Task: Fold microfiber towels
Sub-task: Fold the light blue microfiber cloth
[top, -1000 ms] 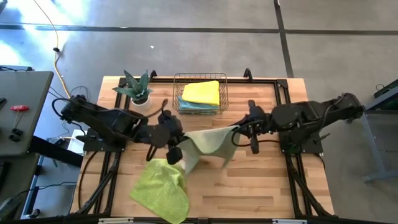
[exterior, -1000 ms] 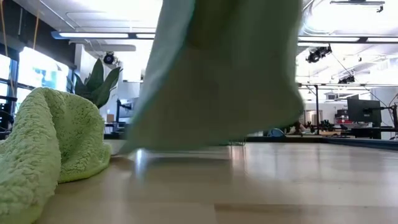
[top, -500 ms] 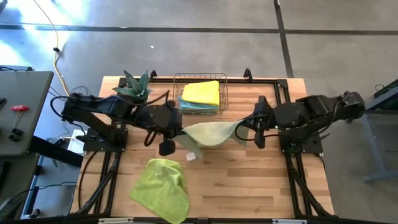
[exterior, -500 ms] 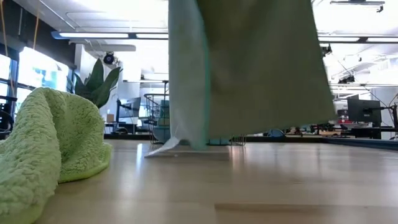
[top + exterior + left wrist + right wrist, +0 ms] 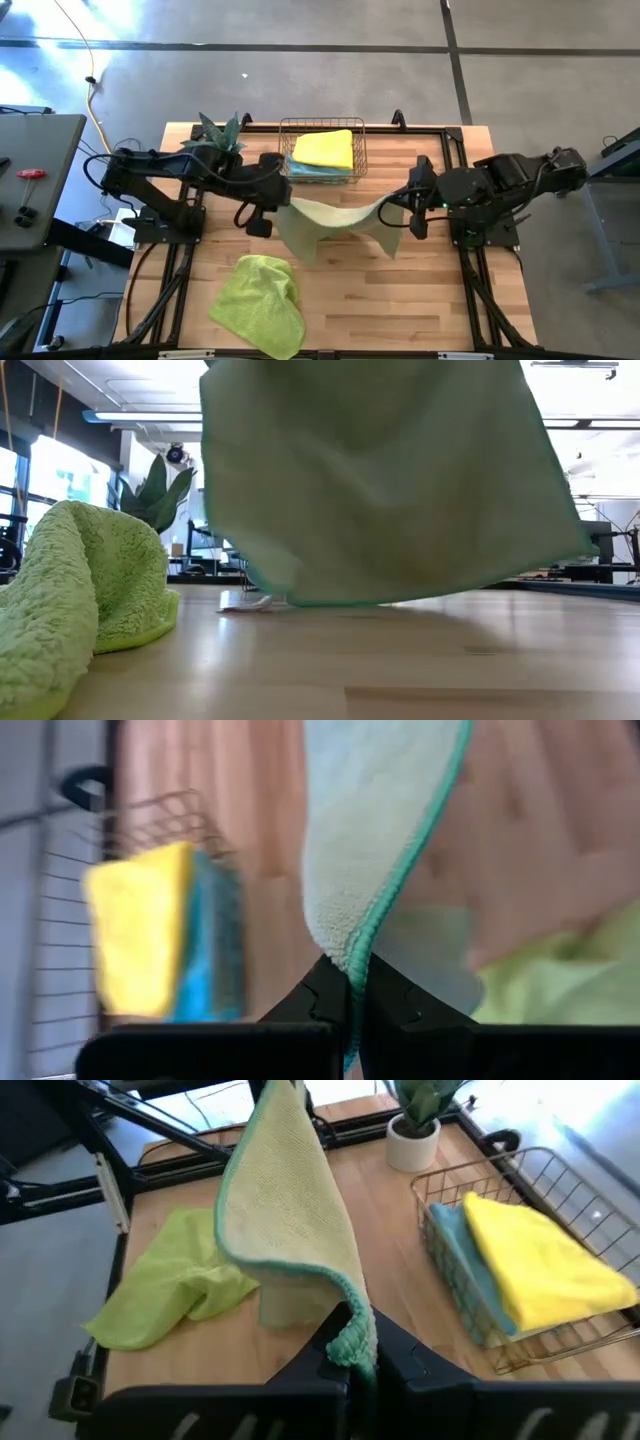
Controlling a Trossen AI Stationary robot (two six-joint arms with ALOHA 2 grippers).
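Since a second ago the sage towel (image 5: 330, 225) has spread wider between the grippers. Left gripper (image 5: 281, 203) and right gripper (image 5: 397, 205) each pinch a corner, holding it above the table (image 5: 430, 300), near the lime towel (image 5: 262, 305) and basket (image 5: 321, 150).

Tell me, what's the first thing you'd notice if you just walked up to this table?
The pale green towel strung in the air between the two arms over the table's middle, the left gripper and right gripper each with jaws pinched shut on a corner. Next, the crumpled lime green towel near the front edge, and the wire basket at the back holding a yellow towel.
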